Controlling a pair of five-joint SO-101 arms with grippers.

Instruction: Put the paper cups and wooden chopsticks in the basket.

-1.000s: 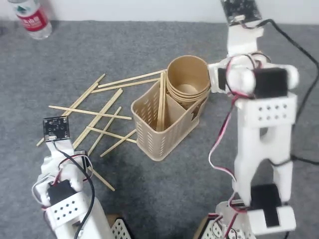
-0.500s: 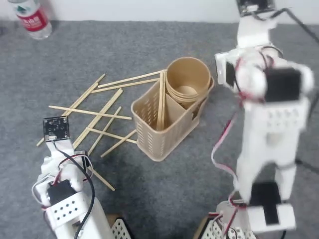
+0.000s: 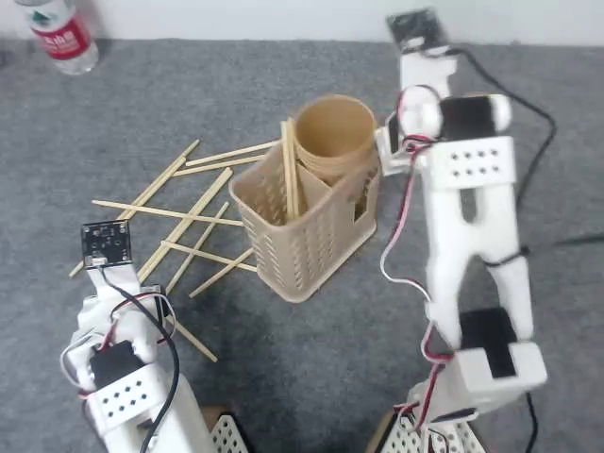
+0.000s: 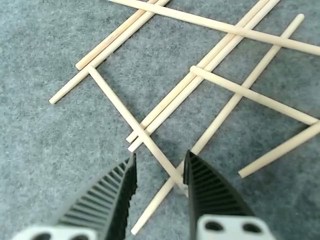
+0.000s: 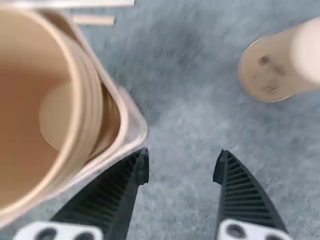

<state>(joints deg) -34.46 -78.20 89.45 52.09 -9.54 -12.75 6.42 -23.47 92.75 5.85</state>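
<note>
Grey felt-like matting point(image 3: 311, 377) covers the table in the high view. Near its middle the perforated tan basket point(image 3: 307, 236) leans to the left. A stack of paper cups point(image 3: 335, 142) is nested in one compartment and a few chopsticks point(image 3: 291, 179) lean in the neighbouring one. Beside the basket, the loose chopsticks point(image 3: 189, 217) lie crisscrossed on the matting. The left arm point(image 3: 118, 368) sits at the near corner, its tip hidden beneath its own wrist camera. The right arm point(image 3: 467, 217) stretches alongside the basket, and its body covers its tip. A plastic bottle point(image 3: 61, 33) at the far corner is cut off by the frame edge.

From the left wrist, the left gripper point(image 4: 160, 175) hangs low over the loose chopsticks point(image 4: 235, 101) with its fingers parted. One stick runs into the gap between them, though contact is hard to judge.

From the right wrist, the right gripper point(image 5: 180, 167) is spread apart and holds nothing, just beside a corner of the basket point(image 5: 132, 122). The paper cups point(image 5: 45, 100) are cropped by the frame. A cup point(image 5: 272, 70) stands upside down beyond, base toward the camera, blurred and partly cut off.
</note>
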